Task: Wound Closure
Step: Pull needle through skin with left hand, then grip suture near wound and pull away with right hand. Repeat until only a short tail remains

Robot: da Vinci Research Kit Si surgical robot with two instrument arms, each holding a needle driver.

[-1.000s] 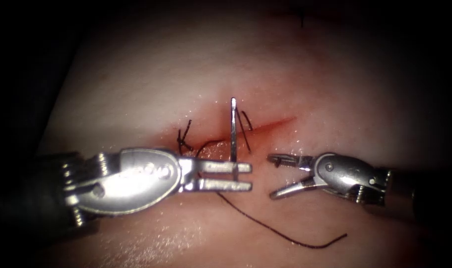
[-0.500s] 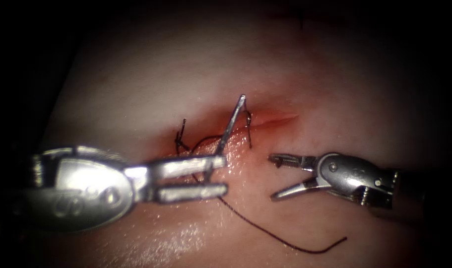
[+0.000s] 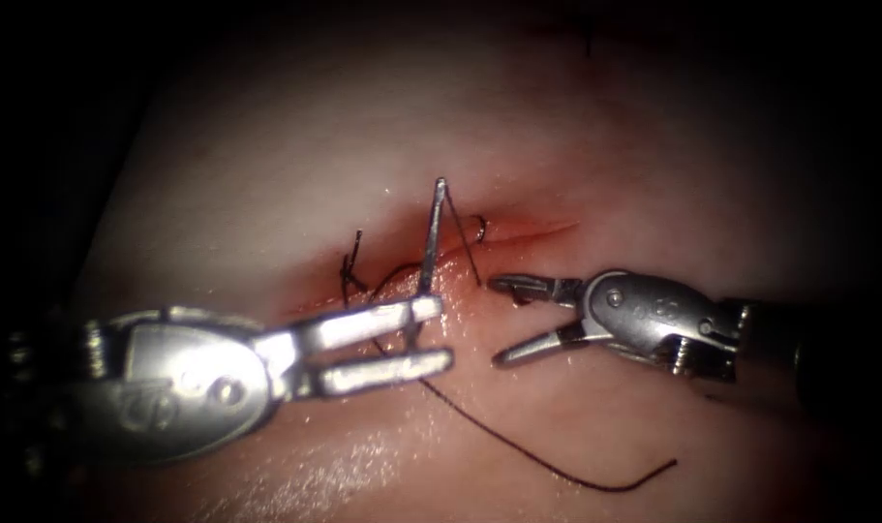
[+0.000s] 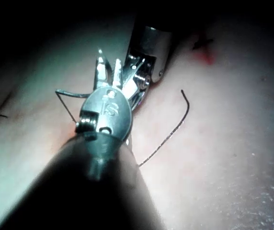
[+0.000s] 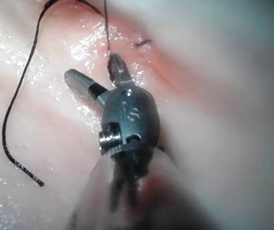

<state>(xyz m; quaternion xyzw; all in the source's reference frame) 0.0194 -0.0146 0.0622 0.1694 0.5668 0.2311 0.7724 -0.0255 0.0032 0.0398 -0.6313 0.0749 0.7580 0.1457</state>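
Needle (image 3: pixel 431 237) base behind left claw (image 3: pixel 431 334)

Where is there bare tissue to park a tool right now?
Bare patches: the pale pork-belly tissue above the red cut, and the stretch below the open right claw, beyond the dark thread's loose end. Crowded: the cut's middle, where the open left claw brackets the steel curved needle, knot tails beside.

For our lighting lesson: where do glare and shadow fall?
Endoscope view: glare on left claw, at the upright needle by the cut, grip unclear; dark edges. Left wrist view: shaft in shadow. Right wrist view: wet tissue glints; right claw open, empty.
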